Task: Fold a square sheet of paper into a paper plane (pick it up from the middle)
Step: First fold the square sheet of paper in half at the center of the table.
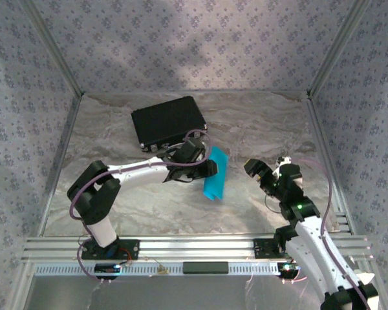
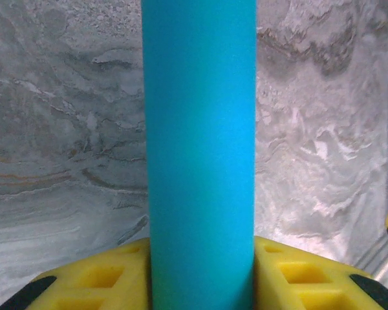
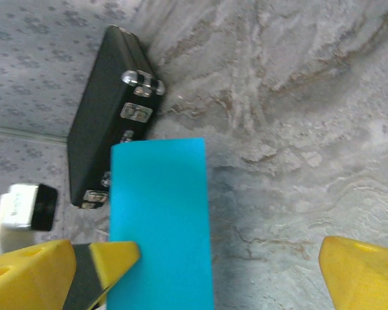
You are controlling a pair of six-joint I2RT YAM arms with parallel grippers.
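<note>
The square sheet of paper (image 1: 215, 174) is bright cyan and hangs above the table's middle, bowed into a narrow arch. My left gripper (image 1: 204, 169) is shut on it. In the left wrist view the sheet (image 2: 199, 129) rises as a curved band squeezed between the two yellow fingers (image 2: 103, 278). My right gripper (image 1: 265, 171) stands open to the right of the sheet, apart from it. In the right wrist view the sheet (image 3: 161, 213) lies by the left finger (image 3: 113, 255), and the gap of the right gripper (image 3: 229, 258) holds nothing.
A black case (image 1: 168, 121) lies at the back left of the marbled table (image 1: 265, 123), just behind the left gripper; its latches (image 3: 142, 82) face the sheet. Patterned walls and metal rails (image 1: 181, 245) close the workspace in.
</note>
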